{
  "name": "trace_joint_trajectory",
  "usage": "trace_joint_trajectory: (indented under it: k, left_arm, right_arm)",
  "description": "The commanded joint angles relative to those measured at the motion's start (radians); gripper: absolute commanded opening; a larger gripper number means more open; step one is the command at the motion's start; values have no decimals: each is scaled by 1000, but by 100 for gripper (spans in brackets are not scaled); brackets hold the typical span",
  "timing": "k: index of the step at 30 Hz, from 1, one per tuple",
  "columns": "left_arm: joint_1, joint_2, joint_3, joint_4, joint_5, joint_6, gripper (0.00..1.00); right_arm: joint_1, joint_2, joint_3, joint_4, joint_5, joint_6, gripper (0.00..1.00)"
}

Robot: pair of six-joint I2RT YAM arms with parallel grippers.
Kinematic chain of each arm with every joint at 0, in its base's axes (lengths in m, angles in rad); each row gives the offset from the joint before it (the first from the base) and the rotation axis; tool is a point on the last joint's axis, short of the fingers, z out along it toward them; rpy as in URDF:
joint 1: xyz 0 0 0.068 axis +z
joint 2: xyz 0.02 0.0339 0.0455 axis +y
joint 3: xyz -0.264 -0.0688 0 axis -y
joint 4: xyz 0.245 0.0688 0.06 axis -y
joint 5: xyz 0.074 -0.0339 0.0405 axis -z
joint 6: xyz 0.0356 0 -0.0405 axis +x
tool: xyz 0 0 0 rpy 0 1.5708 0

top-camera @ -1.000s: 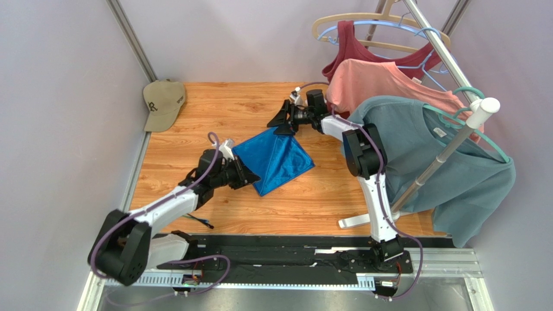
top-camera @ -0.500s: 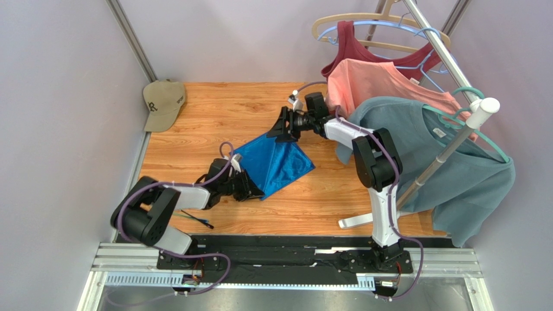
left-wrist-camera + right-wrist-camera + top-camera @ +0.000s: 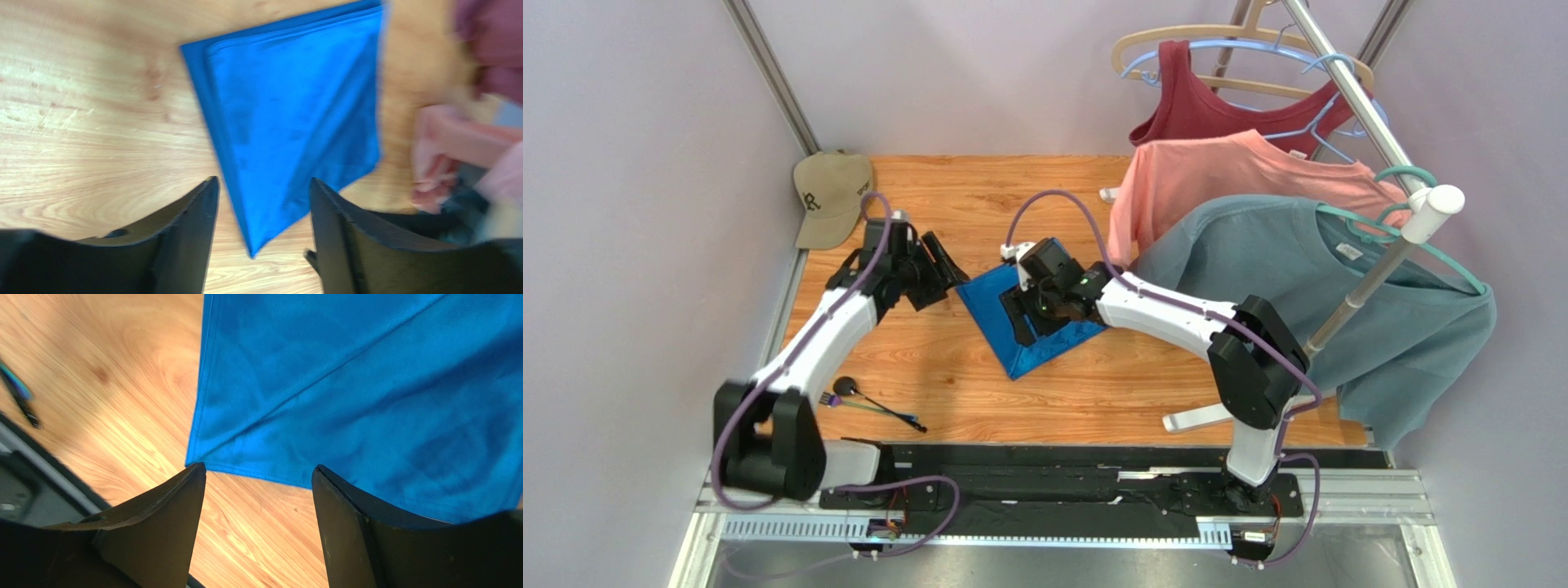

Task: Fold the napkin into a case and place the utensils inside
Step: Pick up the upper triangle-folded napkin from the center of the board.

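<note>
Hovering with fingers apart and empty above the folded napkin (image 3: pixel 992 304) at frame centre, my right hand (image 3: pixel 256 471) is nearer than my left hand (image 3: pixel 263 181), likewise spread empty just upper left; utensils (image 3: pixel 879 404) lie lower left.

The left arm (image 3: pixel 824 333) is stretched far forward with the left gripper (image 3: pixel 263 184) held wide and empty, while the right arm (image 3: pixel 1173 314) is bent at the elbow and reached leftward, the right gripper (image 3: pixel 258 470) likewise spread, nothing clasped.
</note>
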Motion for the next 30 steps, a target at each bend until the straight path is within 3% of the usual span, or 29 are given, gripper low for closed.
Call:
trace_joint_trajectory:
  k: [1, 3, 15, 22, 30]
  left_arm:
    - [10, 250, 130, -163, -42, 60, 61]
    - [15, 323, 140, -76, -20, 54, 61]
    - [13, 579, 282, -34, -53, 16, 64]
    - [12, 625, 351, -106, -141, -15, 59]
    - [10, 690, 445, -189, -147, -47, 53]
  right_arm:
    - [41, -24, 41, -90, 241, -98, 68]
    - [41, -18, 33, -91, 211, -96, 68]
    - [71, -12, -27, -56, 131, -62, 67]
    - [87, 3, 1, -67, 135, -70, 66]
    - [124, 22, 50, -79, 137, -71, 66]
